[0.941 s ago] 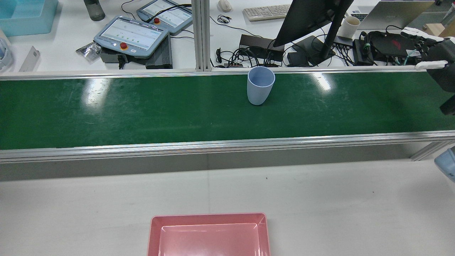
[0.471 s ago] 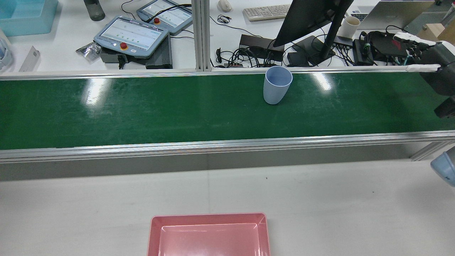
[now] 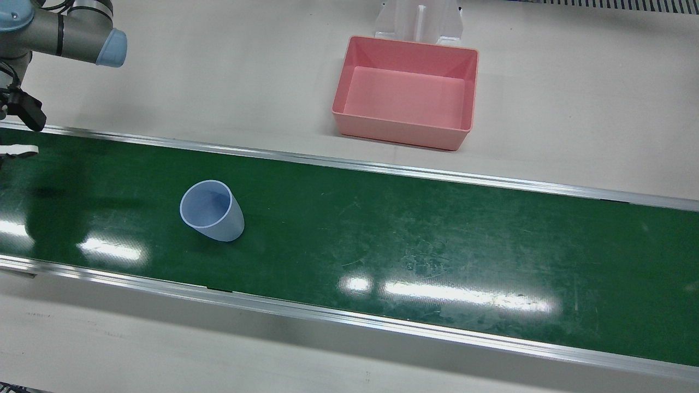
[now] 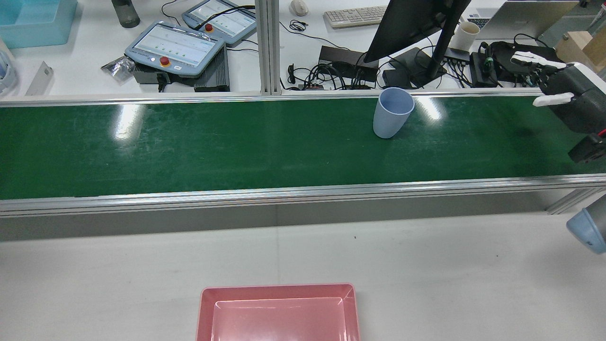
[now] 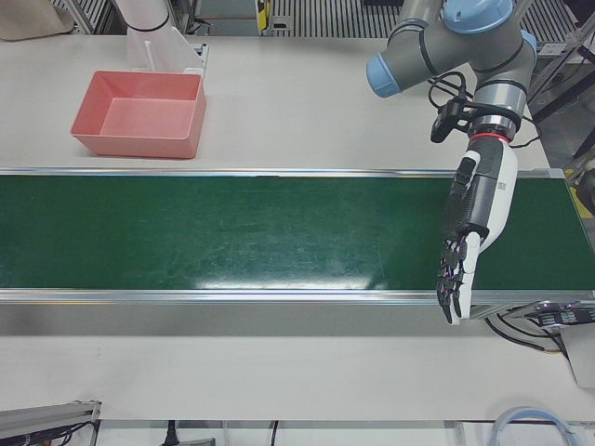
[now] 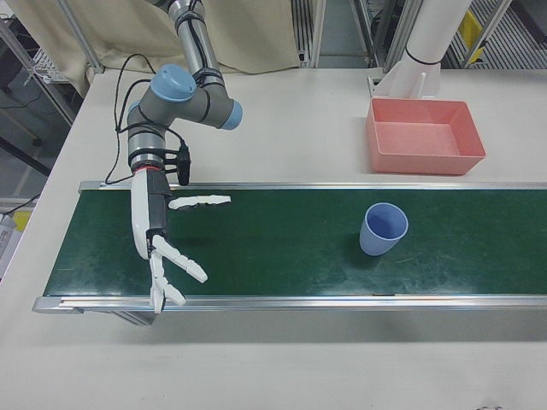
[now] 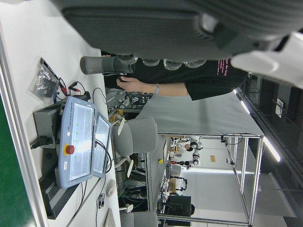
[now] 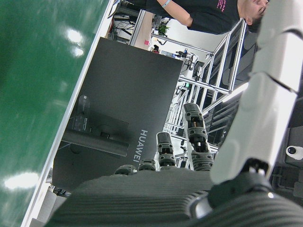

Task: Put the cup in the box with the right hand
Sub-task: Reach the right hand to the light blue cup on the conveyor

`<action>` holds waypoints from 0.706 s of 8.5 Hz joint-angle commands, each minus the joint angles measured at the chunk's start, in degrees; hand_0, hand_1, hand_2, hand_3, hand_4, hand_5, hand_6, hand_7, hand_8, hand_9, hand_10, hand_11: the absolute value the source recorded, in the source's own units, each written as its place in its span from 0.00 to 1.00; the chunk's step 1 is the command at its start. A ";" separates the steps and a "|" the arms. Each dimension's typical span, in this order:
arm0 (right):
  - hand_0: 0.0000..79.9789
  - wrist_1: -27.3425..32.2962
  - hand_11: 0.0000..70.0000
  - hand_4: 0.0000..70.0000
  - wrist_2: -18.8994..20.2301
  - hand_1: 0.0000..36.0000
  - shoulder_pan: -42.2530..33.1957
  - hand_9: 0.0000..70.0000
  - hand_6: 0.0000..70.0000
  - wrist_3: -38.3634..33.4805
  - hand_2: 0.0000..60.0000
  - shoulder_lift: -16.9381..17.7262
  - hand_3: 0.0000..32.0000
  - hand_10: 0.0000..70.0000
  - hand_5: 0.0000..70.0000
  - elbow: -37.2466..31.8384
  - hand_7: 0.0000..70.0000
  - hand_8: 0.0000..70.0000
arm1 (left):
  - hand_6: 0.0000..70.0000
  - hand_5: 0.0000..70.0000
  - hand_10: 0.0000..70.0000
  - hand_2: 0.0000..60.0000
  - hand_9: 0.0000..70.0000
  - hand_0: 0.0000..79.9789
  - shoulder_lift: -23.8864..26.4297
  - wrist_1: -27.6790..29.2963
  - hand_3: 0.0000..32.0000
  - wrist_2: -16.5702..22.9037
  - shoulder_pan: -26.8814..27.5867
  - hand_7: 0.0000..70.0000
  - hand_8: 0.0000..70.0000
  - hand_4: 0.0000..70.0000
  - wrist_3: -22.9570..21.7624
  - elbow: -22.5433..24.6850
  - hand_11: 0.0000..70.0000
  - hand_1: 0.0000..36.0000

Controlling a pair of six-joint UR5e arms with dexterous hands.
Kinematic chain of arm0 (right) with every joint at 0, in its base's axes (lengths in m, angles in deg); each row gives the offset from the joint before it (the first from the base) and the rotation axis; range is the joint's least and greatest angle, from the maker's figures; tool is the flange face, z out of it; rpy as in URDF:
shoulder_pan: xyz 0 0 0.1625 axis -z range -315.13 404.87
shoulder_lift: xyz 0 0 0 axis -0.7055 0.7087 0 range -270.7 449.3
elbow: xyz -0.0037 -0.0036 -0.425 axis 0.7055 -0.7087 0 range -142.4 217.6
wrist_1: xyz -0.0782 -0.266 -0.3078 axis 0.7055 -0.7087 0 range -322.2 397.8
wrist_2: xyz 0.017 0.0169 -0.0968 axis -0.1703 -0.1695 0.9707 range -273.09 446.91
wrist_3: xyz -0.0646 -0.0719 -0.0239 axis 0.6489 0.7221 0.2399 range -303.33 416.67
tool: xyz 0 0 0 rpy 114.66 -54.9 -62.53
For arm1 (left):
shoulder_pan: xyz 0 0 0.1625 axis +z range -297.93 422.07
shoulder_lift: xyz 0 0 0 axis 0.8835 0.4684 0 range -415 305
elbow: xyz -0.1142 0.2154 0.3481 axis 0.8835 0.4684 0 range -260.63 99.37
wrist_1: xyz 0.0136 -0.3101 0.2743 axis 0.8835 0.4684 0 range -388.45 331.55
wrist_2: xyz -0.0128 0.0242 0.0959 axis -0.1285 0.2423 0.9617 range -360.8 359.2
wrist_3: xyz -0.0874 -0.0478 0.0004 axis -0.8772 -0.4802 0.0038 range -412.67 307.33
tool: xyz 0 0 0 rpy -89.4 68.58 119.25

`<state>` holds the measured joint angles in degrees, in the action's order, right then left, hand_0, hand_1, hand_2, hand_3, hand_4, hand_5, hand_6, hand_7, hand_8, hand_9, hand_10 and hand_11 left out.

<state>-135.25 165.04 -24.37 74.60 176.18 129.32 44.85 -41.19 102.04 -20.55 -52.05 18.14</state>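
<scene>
**Cup on the belt, not yet grasped — approach step**

The cup [image 6: 382, 229] stands upright, mouth up, on the green conveyor belt [image 3: 437, 234], toward the belt's far edge as seen from the robot, empty and untouched. The pink box [image 3: 407, 90] sits empty on the desk [image 3: 218, 82] on the robot's side of the belt.

Your right robot hand [image 6: 162, 248] hangs over the belt's right end with fingers spread wide and thumb [image 6: 199, 202] held out sideways; it holds nothing. The cup is well apart from it, along the belt toward the middle, with bare belt between them.

Judgement: you are in the reach phase. The next move calls for bringing the open right robot hand alongside the cup's wall, wrapping fingers and thumb around it, then lifting and carrying it across the belt's near rail to the box.

The left robot hand [image 5: 469, 232] hangs over the belt's other end, fingers straight and pointing nearly level, empty.
</scene>
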 commanded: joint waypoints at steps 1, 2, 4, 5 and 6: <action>0.64 -0.09 0.00 0.19 0.09 0.36 0.60 0.06 0.07 0.00 0.00 0.14 0.00 0.00 0.06 0.30 0.31 0.00 | 0.00 0.00 0.00 0.00 0.00 0.00 0.00 0.00 0.00 0.00 0.00 0.00 0.00 0.00 0.00 0.02 0.00 0.00; 0.64 0.00 0.00 0.18 0.18 0.39 0.69 0.06 0.08 0.00 0.06 0.23 0.00 0.00 0.06 0.30 0.31 0.00 | 0.00 0.00 0.00 0.00 0.00 0.00 0.00 0.00 0.00 0.00 0.00 0.00 0.00 0.00 0.00 0.02 0.00 0.00; 0.63 0.00 0.00 0.16 0.27 0.43 1.22 0.07 0.08 0.00 0.11 0.23 0.00 0.00 0.06 0.21 0.32 0.00 | 0.00 0.00 0.00 0.00 0.00 0.00 0.00 0.00 0.00 0.00 0.00 0.00 0.00 0.00 0.00 0.02 0.00 0.00; 0.63 0.00 0.00 0.14 0.27 0.45 1.57 0.07 0.08 0.00 0.17 0.23 0.00 0.00 0.06 0.30 0.33 0.00 | 0.00 0.00 0.00 0.00 0.00 0.00 0.00 0.00 0.00 0.00 0.00 0.00 0.00 0.00 0.00 0.02 0.00 0.00; 0.63 0.00 0.00 0.15 0.27 0.46 1.92 0.07 0.08 0.00 0.17 0.23 0.00 0.00 0.06 0.30 0.33 0.00 | 0.00 0.00 0.00 0.00 0.00 0.00 0.00 0.00 0.00 0.00 0.00 0.00 0.00 0.00 0.00 0.02 0.00 0.00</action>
<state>-135.26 165.29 -23.16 74.60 176.40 129.56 44.84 -41.20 102.04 -20.55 -52.05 18.16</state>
